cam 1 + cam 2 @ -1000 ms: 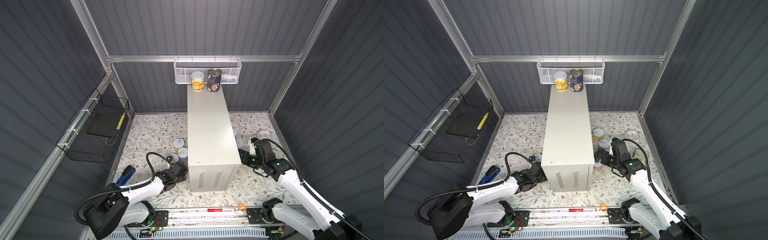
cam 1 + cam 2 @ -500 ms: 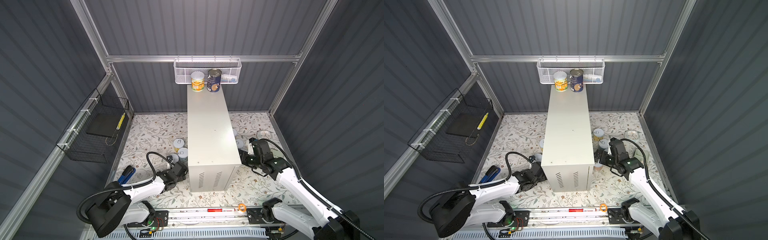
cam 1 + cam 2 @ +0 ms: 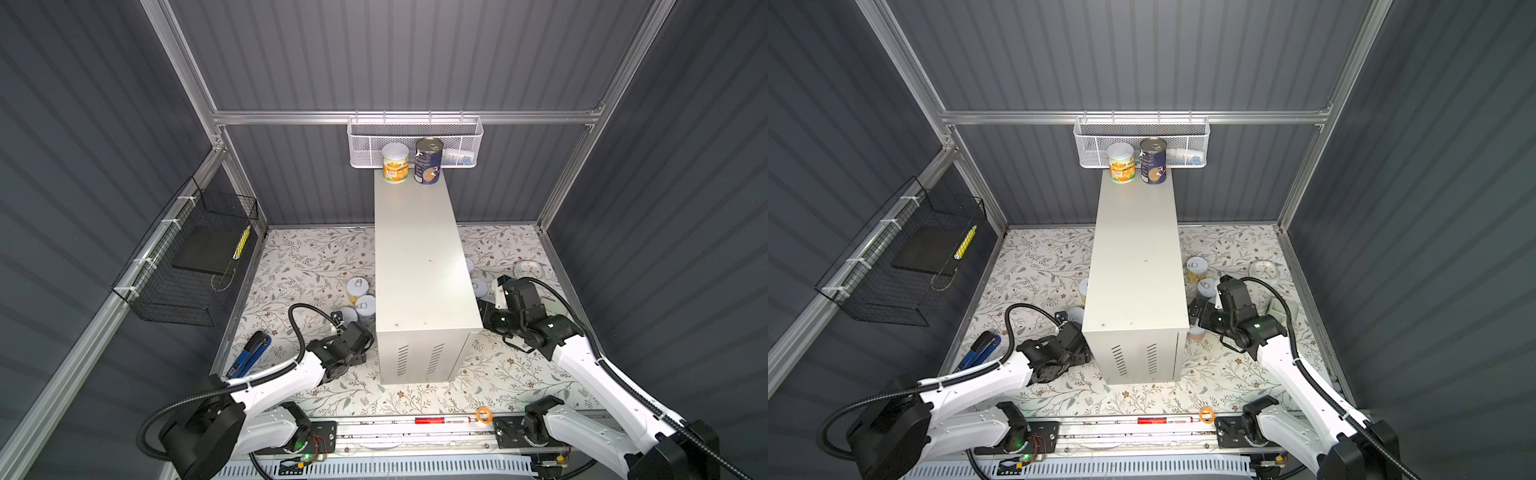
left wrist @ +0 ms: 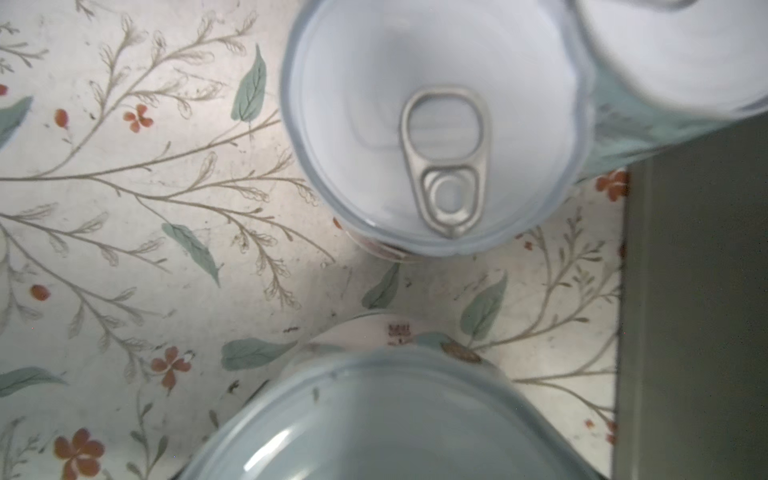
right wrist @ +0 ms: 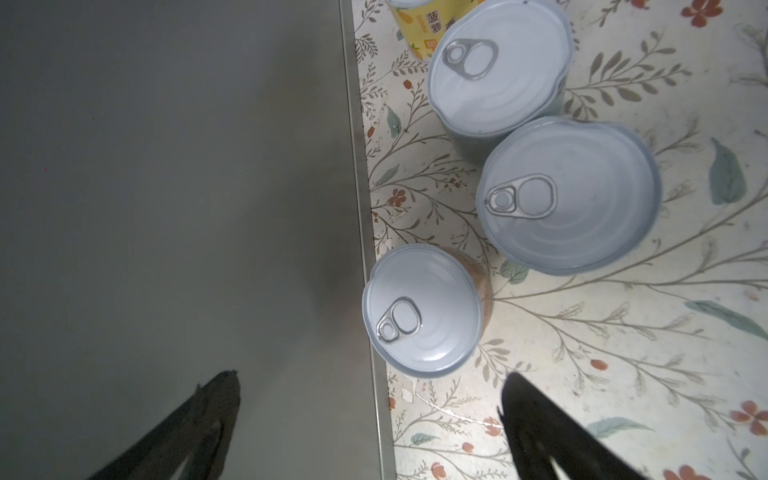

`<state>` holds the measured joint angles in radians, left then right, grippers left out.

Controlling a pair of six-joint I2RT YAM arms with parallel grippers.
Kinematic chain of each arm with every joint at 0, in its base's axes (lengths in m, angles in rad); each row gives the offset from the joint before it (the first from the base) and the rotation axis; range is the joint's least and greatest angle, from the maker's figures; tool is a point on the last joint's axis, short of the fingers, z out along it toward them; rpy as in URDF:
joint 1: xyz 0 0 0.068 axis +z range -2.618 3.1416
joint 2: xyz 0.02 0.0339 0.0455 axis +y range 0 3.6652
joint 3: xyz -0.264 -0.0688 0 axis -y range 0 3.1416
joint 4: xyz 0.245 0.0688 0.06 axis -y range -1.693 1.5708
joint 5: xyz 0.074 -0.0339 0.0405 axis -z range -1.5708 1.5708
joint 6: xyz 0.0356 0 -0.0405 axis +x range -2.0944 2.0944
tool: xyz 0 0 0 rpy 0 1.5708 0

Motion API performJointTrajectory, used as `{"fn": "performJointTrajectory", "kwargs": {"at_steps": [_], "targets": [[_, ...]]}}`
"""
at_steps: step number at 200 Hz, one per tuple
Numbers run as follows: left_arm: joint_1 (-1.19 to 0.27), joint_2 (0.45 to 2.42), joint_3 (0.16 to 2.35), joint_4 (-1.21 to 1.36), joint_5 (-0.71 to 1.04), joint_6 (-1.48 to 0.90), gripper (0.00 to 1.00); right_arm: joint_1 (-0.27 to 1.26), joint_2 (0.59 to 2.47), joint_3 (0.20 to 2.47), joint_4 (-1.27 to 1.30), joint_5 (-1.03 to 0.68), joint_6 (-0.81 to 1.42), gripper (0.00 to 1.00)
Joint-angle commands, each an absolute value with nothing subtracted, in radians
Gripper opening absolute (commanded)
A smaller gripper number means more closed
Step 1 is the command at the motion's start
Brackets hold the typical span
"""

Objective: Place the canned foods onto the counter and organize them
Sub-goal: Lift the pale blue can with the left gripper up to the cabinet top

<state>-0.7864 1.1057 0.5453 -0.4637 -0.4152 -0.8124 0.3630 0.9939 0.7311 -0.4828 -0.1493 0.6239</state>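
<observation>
Two cans are up on the table [image 3: 419, 257]. A yellow can [image 3: 395, 163] and a tall navy can [image 3: 428, 161] stand upright side by side at its far end, and the long top in front of them is bare. The others stand on the flowered mat [image 3: 303, 266] on either side of the table's foot.

The left tool [image 3: 358, 337] is down low beside the table. Its wrist view shows a near can [image 4: 395, 419] filling the lower edge and a pull-tab can [image 4: 436, 124] just ahead, but no fingers, so I cannot tell whether it is apart or clamped. The right tool [image 5: 370, 376] has its jaws spread wide and empty. It hangs by a small can [image 5: 424, 309] that stands tight against the table's wall, with a bigger can [image 5: 569, 195] close by.

These look like stiff metal with slick label sides, and probably some weight if full. The hold should go across the body below the rim, never on the lid. One finger [image 5: 208, 419] shows against the table's grey metal, so I'd say there is no room on that side and the jaws should turn along the wall.

The top is flat, smooth, narrow and high, so a can set down crooked could tip off. Dark ribbed walls close the room in. A white mesh basket [image 3: 365, 141] hangs right behind the two placed cans, and a black wire basket [image 3: 166, 299] is on the side wall.
</observation>
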Motion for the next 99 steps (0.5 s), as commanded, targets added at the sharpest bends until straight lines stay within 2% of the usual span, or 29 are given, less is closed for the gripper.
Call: {"fn": "performJointTrajectory", "kwargs": {"at_steps": [1,64,99], "targets": [[-0.784,1.009,0.681,-0.620,-0.347,-0.746,0.00,0.370,0.974,0.754,-0.496,-0.132,0.606,0.99],[-0.736,1.108,1.123,-1.100,-0.457,-0.621,0.00,0.368,0.960,0.768,-0.491,-0.139,0.603,0.99],[-0.541,1.151,1.303,-1.170,-0.462,-0.441,0.00,0.366,0.961,0.790,-0.502,-0.132,0.582,0.99]]}}
